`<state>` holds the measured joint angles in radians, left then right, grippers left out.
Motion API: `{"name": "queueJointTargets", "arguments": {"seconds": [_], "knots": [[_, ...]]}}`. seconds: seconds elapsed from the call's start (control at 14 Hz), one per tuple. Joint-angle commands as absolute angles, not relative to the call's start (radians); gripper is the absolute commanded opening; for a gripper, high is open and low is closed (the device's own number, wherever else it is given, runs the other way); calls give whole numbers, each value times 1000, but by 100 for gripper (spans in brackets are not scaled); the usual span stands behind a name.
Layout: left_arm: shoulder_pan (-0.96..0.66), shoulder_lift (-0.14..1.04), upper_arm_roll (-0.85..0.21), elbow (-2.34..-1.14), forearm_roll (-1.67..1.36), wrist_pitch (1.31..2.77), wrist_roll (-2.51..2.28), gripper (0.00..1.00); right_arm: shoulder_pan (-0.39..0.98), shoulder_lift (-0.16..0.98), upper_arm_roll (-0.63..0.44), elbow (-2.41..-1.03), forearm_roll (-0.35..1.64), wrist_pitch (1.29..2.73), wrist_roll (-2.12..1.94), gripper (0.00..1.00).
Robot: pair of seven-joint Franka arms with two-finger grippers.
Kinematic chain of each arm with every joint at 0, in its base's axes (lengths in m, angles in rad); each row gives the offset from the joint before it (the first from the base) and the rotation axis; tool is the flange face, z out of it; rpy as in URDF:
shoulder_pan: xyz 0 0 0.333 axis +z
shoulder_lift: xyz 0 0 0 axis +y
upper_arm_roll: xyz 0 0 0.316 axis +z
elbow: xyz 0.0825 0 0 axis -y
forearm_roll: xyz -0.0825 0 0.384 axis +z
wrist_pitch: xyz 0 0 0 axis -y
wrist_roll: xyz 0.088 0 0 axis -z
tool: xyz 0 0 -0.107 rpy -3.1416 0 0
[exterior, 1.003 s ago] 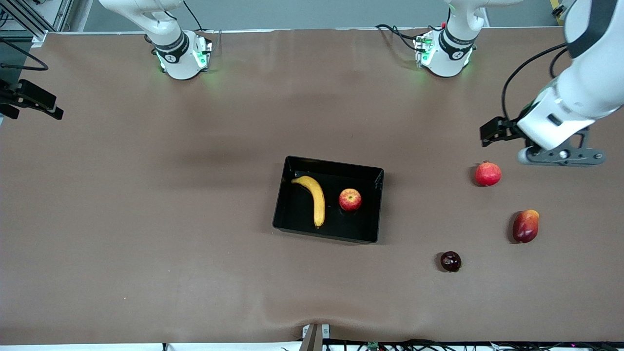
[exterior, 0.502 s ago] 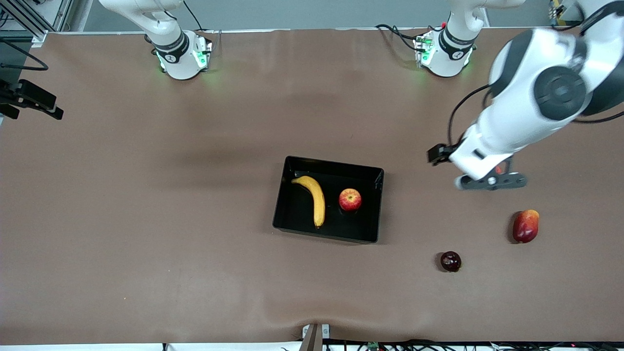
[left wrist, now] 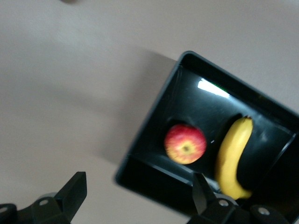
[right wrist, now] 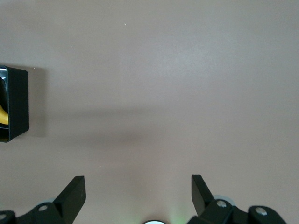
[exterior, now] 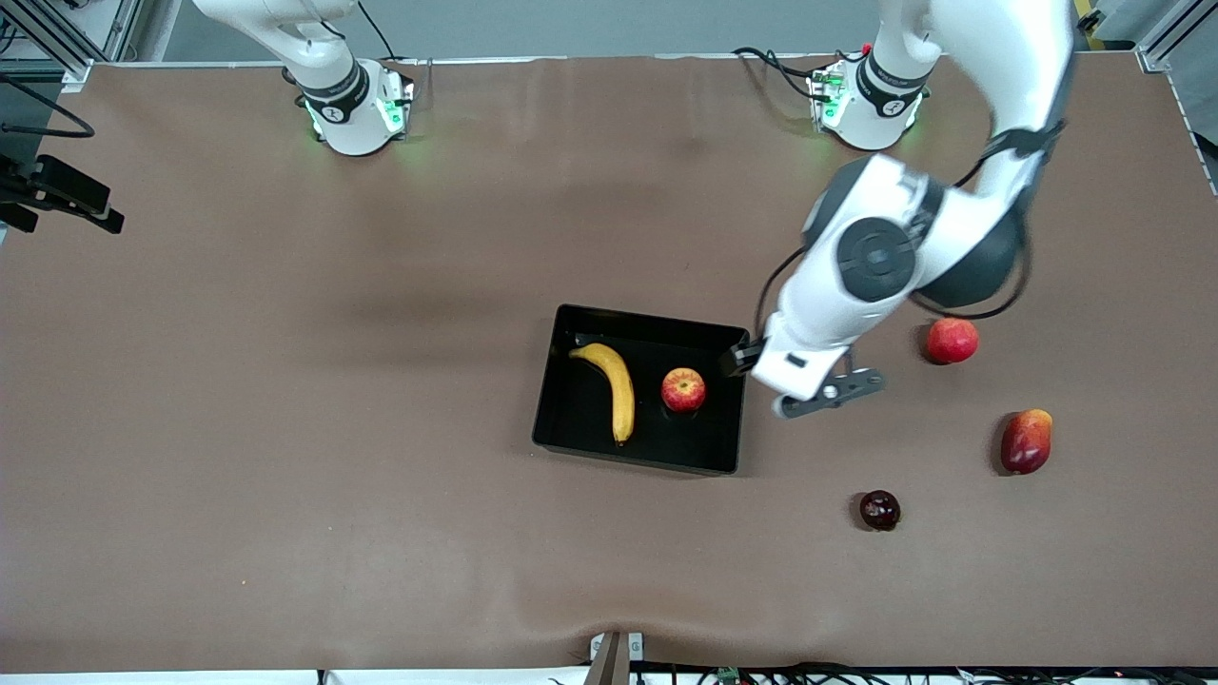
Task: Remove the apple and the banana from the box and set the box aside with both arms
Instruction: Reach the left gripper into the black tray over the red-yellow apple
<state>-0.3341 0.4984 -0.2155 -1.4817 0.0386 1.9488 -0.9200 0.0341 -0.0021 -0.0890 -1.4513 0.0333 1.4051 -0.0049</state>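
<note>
Left gripper (left wrist: 135, 198) is seen in the air over the box wall at the left arm's end, its fingers (left wrist: 74, 189) spread wide with nothing between them. Just ahead of the fingertips in the left wrist view, inside the box (exterior: 733, 400), the apple (exterior: 683, 389) is found; past it, deeper in the box, the banana (exterior: 614, 385) is lying lengthwise on the black floor, apart from the apple. Both fruits are untouched and the box is not yet emptied, so the step in hand is judged to be the approach for the first pick, most likely the apple.

What is called for next: the gripper must be carried in over the wall until the apple is centred between the fingers, then lowered and closed without the wall being clipped.

Right gripper (right wrist: 135, 198) is held high over bare table toward the right arm's end, fingers (right wrist: 74, 189) likewise spread and empty, with only the box end visible off to one side; that arm is waiting. Pomegranate (exterior: 952, 341), mango (exterior: 1026, 441) and a dark fruit (exterior: 879, 510) are left on the table, well clear of the box.
</note>
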Motion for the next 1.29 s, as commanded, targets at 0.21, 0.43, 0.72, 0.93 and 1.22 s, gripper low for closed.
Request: {"name": "queueJointTargets", "arguments": {"seconds": [0.21,0.43,0.72,0.93,1.22], "knots": [[-429,664,-210,-1454,166,2066,-1299,100,38,2,-89,-1439,31,1402,-3,100],[-451,696,-210,-1456,169,2112,-1350,100,40,3,-89,-1439,34,1404,-2,100],[-460,752,-212,-1460,176,2180,-1325,100,40,8,-89,-1439,38,1404,-2,100],[-462,775,-212,-1459,176,2209,-1325,100,40,8,-89,-1439,41,1405,-2,100],[-472,805,-212,-1462,176,2233,-1325,100,41,12,-87,-1439,43,1405,0,100]]}}
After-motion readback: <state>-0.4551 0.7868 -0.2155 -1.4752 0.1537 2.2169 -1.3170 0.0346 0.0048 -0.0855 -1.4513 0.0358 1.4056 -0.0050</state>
